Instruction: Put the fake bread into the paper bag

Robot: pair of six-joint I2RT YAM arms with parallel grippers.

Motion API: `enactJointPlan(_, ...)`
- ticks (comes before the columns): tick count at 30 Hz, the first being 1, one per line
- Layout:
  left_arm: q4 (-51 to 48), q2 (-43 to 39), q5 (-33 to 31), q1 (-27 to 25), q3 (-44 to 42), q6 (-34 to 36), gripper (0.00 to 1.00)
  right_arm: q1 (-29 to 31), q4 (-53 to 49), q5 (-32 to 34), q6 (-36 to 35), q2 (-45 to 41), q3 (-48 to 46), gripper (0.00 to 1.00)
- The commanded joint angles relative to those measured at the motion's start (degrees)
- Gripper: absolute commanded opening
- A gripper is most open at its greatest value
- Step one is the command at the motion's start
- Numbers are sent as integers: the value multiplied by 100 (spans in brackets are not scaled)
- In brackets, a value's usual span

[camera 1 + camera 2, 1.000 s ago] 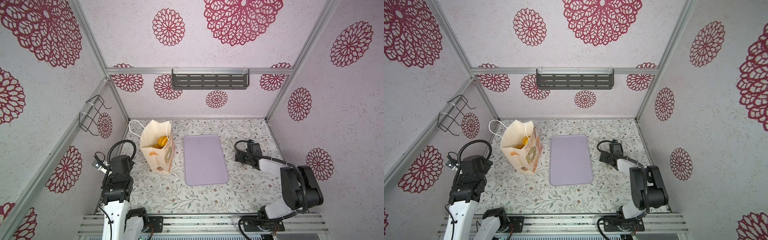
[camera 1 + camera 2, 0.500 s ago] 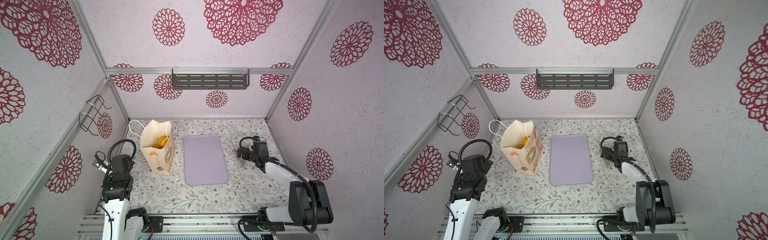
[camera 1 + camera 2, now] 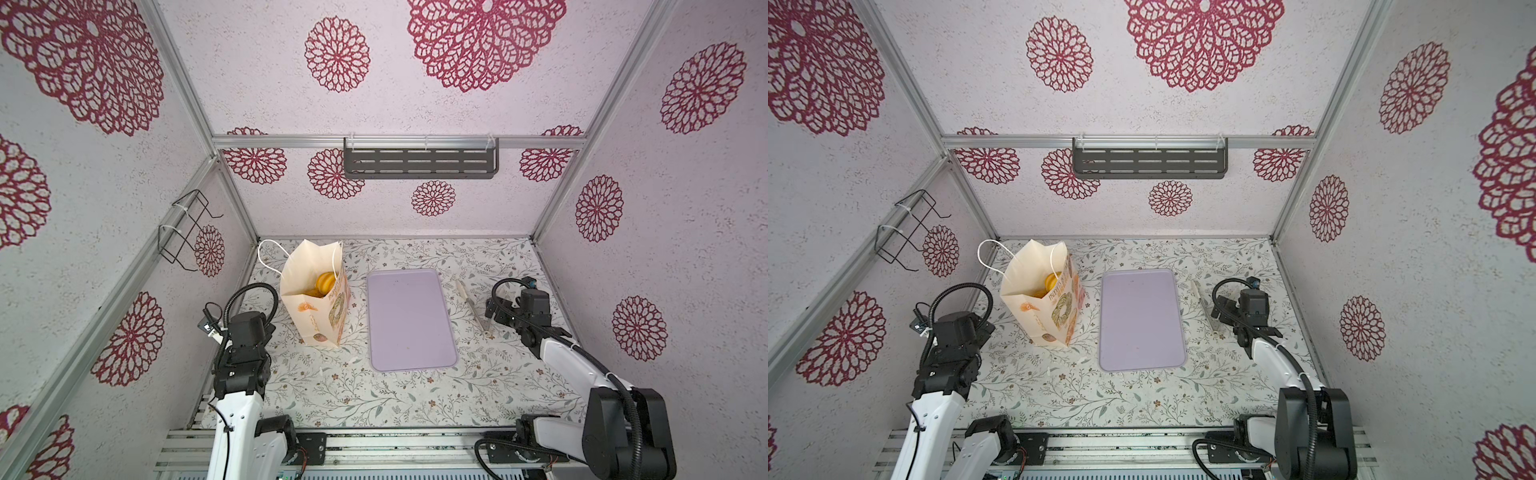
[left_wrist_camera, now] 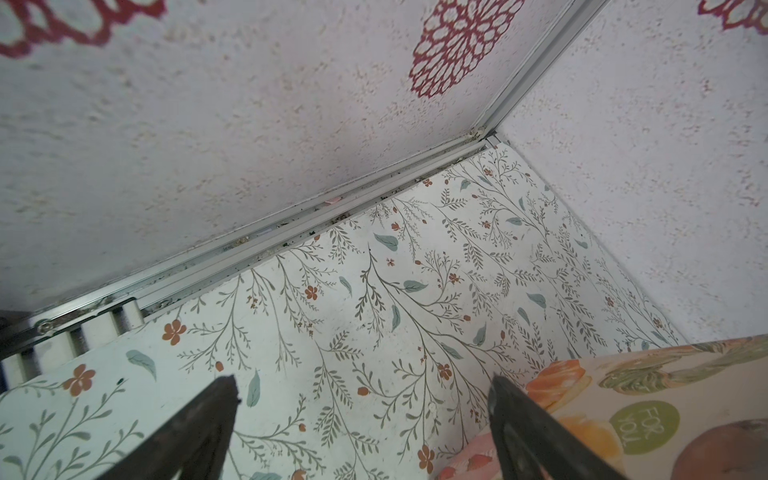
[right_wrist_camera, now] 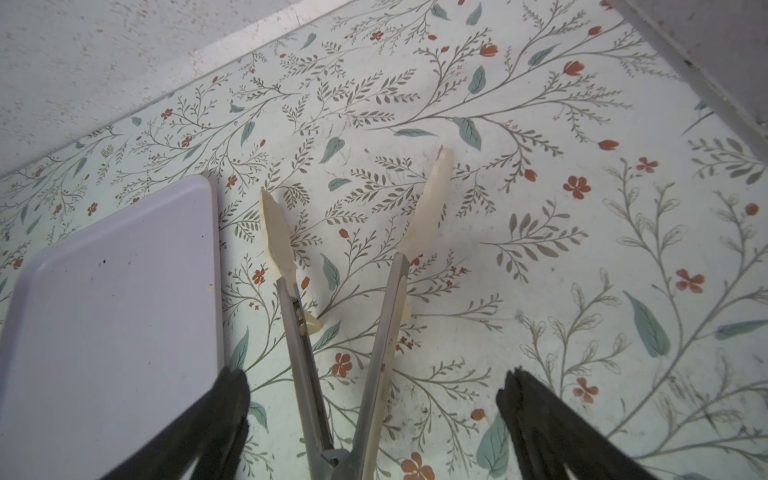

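Cream bag [image 3: 309, 322], lilac tray [image 3: 409, 320], floral tbl [image 3: 374, 399]

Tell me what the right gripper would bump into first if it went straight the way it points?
Probably the tongs, lying on the table straight ahead of the right gripper, in line with its open jaws. Its height above them is unclear, so it might pass over them.

The fake bread [image 3: 325, 282] sits in the paper bag [image 3: 311, 324], standing left on the counter [image 3: 374, 395] — tray [image 3: 409, 320] just right of it — tongs [image 3: 473, 307] further right, by the right end effector [image 5: 374, 380].
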Motion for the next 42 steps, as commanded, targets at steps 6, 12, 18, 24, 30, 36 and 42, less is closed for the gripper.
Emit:
enactJointPlan(6,1361,-158,-135,45,-712,214,97,-216,174,245,131,-420,-67,99)
enactJointPlan(12,2363,175,-261,43,-1018,484,97,-305,356,586,103,-679,-171,99)
enactJointPlan(18,3471,516,-326,47,-1393,691,97,-332,535,1058,31,-812,-385,99)
enactJointPlan(24,4583,1288,-267,98,-1459,1174,97,-341,642,1536,-15,-778,-544,99)
enactJointPlan(30,5798,2457,132,279,-1493,1504,97,-342,1240,2146,-4,-943,-1052,99)
enactJointPlan(36,6578,3447,873,645,-1299,1546,97,-367,1757,2360,-21,-1186,-1467,99)
enactJointPlan(42,6827,3509,896,720,-1366,1669,97,-367,1965,2584,1,-1039,-1536,99)
